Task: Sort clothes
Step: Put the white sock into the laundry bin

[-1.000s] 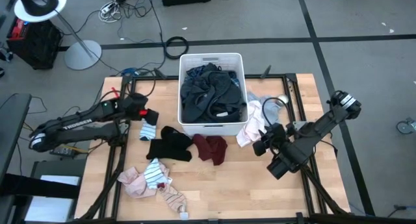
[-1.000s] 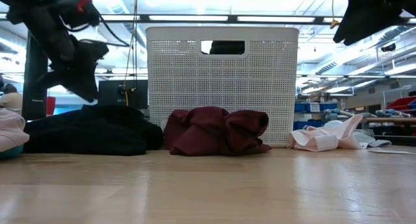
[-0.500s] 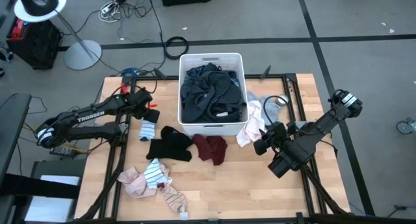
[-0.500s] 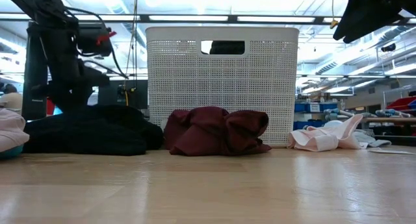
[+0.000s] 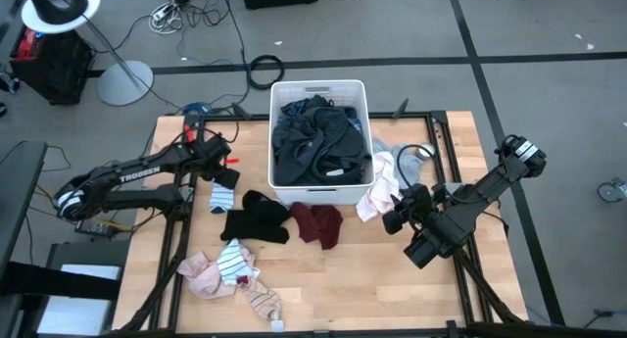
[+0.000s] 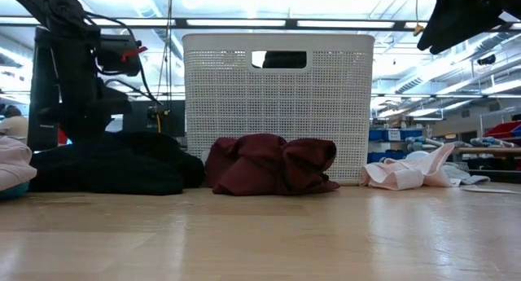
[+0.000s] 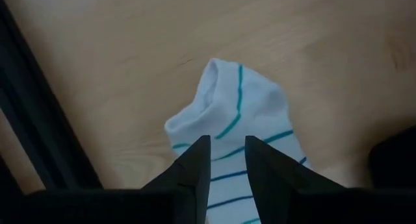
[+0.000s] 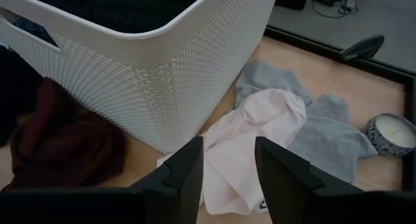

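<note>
Since a second ago the left arm has shifted slightly left and come down, so the left gripper now hangs directly over the striped sock, its fingers a narrow gap apart and holding nothing. The sock lies flat on the table, straight below and ahead of the fingertips, beside the left wall of the white basket; its long axis runs forward from the gripper, cuff end farthest, so the fingers straddle it across its width. The left arm is clearly the nearer one. The right gripper has barely shifted: it hovers, part open and empty, over the pale pink garment by the basket's right front corner, with grey pieces just beyond
</note>
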Tool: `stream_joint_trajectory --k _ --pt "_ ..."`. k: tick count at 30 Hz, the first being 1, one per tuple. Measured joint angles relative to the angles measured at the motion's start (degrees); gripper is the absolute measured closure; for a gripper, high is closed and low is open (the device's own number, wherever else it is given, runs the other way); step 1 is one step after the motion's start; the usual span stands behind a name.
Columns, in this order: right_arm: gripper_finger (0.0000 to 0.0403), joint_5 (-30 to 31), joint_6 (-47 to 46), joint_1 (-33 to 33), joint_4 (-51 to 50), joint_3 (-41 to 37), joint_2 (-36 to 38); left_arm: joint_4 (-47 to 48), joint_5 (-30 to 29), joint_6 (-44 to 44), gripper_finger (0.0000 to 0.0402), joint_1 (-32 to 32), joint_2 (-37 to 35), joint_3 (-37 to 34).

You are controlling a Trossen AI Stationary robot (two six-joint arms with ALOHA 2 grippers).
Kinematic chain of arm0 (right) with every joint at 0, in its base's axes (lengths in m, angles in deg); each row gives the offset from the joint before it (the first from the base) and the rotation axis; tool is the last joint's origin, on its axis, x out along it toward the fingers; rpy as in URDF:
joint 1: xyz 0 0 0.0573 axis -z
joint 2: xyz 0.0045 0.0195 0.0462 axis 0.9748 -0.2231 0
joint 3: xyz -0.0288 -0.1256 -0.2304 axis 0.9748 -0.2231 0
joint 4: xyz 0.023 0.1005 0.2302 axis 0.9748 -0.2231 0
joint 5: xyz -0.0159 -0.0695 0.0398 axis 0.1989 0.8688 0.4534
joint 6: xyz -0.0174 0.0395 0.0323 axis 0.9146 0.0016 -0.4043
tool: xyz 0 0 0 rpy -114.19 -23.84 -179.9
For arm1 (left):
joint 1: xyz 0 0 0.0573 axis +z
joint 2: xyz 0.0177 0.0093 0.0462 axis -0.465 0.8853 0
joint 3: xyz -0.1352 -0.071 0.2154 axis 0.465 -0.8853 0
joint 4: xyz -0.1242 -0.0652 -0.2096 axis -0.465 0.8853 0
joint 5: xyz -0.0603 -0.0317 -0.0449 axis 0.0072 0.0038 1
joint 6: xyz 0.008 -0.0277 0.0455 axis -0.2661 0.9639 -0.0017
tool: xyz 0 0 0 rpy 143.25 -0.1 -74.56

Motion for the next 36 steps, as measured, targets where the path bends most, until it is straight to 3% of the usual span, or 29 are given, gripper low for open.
stream_joint_trajectory --k 13,20,36 --pt "0.0266 0.0 0.07 0.0 -0.06 0.0 -0.02 -12.21 0.77 2.77 0.0302 -0.11 5.81 -7.76" --pt "0.0265 0.24 0.15 0.0 -0.02 0.0 -0.04 -12.92 2.38 0.76 0.039 -0.11 6.59 -7.87" --pt "0.027 0.26 0.13 0.0 -0.02 0.0 -0.04 -3.85 2.14 2.1 0.0401 -7.95 3.99 2.86"
